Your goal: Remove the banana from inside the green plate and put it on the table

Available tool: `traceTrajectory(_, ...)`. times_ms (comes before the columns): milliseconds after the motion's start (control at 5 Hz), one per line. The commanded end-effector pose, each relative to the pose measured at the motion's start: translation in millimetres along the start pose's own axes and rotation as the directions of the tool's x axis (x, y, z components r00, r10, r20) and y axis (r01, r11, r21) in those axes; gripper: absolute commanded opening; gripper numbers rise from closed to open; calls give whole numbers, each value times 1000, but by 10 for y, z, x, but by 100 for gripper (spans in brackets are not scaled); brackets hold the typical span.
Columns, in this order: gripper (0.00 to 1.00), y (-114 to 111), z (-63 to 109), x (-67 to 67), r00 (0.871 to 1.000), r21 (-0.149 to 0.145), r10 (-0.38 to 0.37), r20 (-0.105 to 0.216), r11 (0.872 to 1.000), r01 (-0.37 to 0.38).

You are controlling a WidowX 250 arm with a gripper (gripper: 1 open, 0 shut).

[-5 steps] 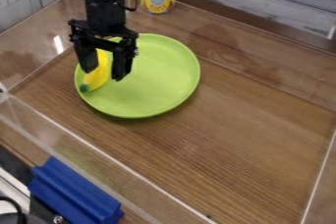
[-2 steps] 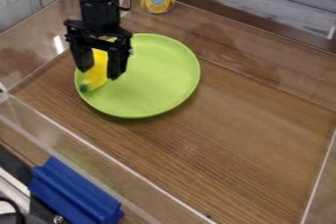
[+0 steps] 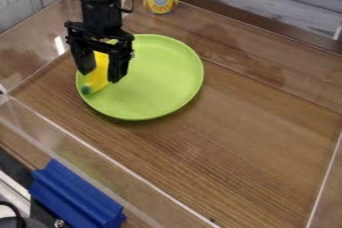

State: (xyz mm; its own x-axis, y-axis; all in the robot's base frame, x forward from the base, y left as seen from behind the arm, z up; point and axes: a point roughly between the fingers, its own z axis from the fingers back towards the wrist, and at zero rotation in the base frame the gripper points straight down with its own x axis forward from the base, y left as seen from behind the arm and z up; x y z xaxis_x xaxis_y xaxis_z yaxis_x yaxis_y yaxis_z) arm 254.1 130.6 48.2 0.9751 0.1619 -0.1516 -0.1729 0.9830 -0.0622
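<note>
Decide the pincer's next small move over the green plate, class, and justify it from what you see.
Probably close the pincer on the banana. Its fingers stand open, pointing down, on either side of the banana, which still lies near the left rim of the green plate. A grip must come before any lift toward the table.

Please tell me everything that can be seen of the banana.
The banana is small, yellow and looks like plastic, with a greenish tip at its lower end. It lies inside the green plate, near the left rim. The open hand stands over it, one finger on each side, hiding part of it. Contact cannot be judged.
</note>
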Motion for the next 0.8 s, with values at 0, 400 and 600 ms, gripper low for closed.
traceTrajectory(0, 100, -9, -16, 22, 1000, 1, -8, 18, 1000, 8)
traceTrajectory(400, 100, -34, -115, 39, 1000, -3, -19, 21, 1000, 19)
traceTrajectory(600, 100, -38, -172, 49, 1000, -4, -23, 21, 1000, 23)
